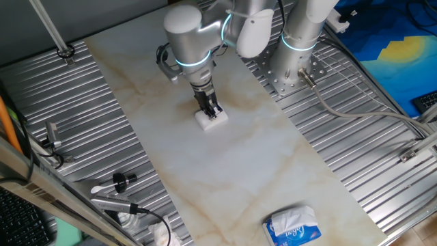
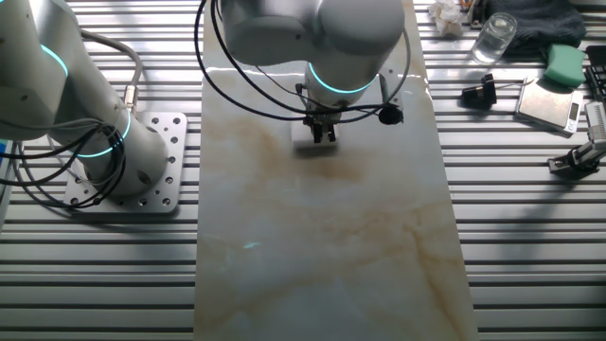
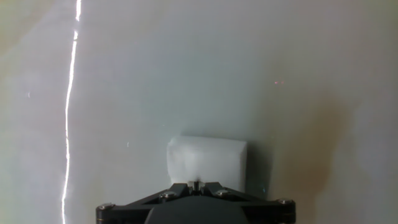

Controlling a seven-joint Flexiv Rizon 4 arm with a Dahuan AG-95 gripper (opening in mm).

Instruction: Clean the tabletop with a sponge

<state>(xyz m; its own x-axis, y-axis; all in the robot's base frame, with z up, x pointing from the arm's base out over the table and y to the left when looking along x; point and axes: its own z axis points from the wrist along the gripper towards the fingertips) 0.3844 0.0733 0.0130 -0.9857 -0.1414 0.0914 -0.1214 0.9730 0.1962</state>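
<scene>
The sponge (image 1: 211, 120) is a small white foam block pressed flat on the marble tabletop (image 1: 232, 157), in its far half. My gripper (image 1: 212, 110) points straight down and is shut on the sponge's top. In the other fixed view the gripper (image 2: 323, 135) holds the sponge (image 2: 307, 141) beside a tan-brown smudge (image 2: 331, 166). In the hand view the sponge (image 3: 207, 162) shows just beyond the closed fingers (image 3: 196, 185), with a brown smudge (image 3: 317, 124) to its right.
A blue-and-white tissue pack (image 1: 292, 227) lies at the tabletop's near end. Ribbed grey metal flanks the slab on both sides. A white cloth wad (image 1: 147, 229), black knob (image 1: 123, 180) and tools lie at the left. The arm's base (image 1: 293, 65) stands on the right.
</scene>
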